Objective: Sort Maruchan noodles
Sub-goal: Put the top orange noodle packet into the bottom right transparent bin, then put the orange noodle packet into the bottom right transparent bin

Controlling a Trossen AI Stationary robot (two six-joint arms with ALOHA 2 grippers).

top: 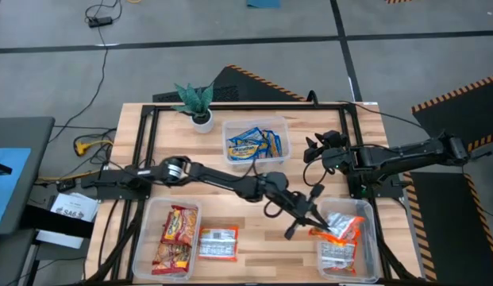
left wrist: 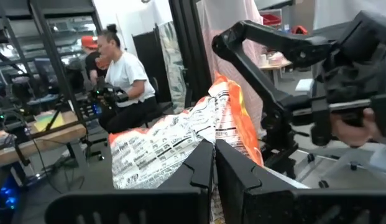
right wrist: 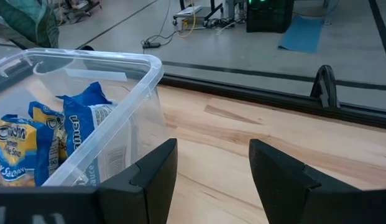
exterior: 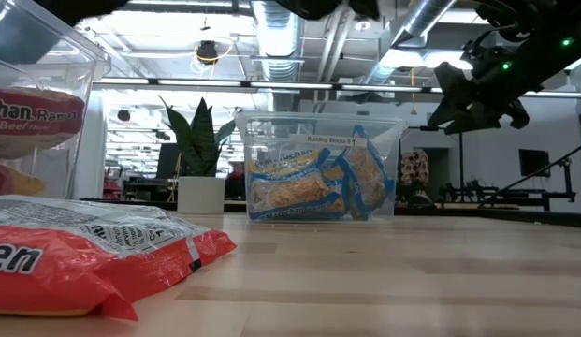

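You are mid-placement: the orange-and-white noodle packet (top: pixel 335 232), crinkly printed plastic, hangs pinched in the left gripper (top: pixel 313 218), jaws clenched on its edge, at the rim of the clear tub (top: pixel 371 208) nearest the right arm. Next, I judge, you carry it over that tub and release. The right gripper (right wrist: pixel 212 163) waits beyond that tub, jaws released, beside the tub of blue packets (top: pixel 254 145) on the wooden counter (top: pixel 262 246).

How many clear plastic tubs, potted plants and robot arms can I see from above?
Clear plastic tubs: 3 (blue-packet tub, left tub, right tub)
Potted plants: 1
Robot arms: 2 (left arm, right arm)
Total: 6
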